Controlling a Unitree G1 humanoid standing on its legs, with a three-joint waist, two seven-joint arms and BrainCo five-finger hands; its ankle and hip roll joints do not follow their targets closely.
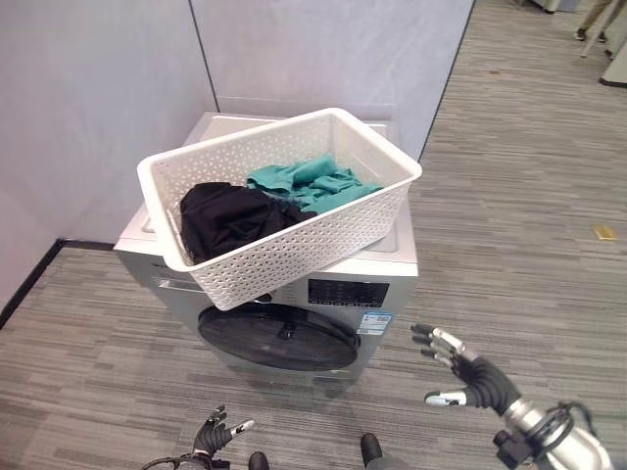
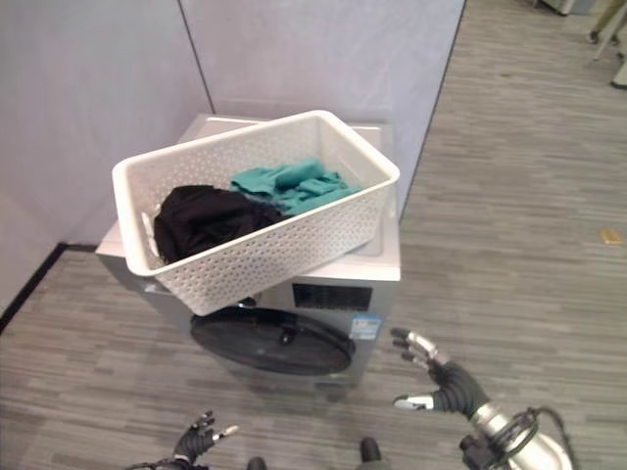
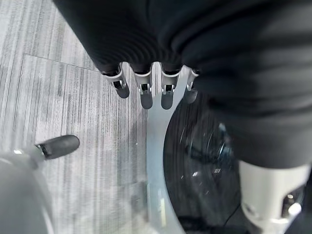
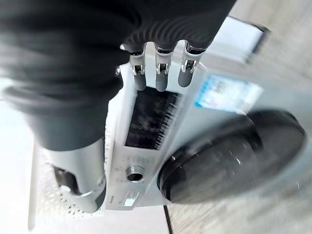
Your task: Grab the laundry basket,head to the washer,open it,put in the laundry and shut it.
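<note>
A white perforated laundry basket (image 1: 306,245) rests askew on top of the silver washer (image 1: 390,260), its front corner overhanging the control panel (image 4: 146,126). Inside it lie a black garment (image 1: 227,215) and a teal garment (image 1: 315,184). The washer's dark round door (image 1: 279,336) is shut. My right hand (image 1: 475,377) hovers open with spread fingers, low and to the right of the door, apart from the washer. My left hand (image 1: 213,434) hangs open near the floor in front of the door (image 3: 204,161), touching nothing.
Grey partition walls stand close behind and to the left of the washer. Grey carpet stretches away to the right, with a small yellow scrap (image 1: 604,232) on it. A person's legs (image 1: 593,18) show far off at the back right.
</note>
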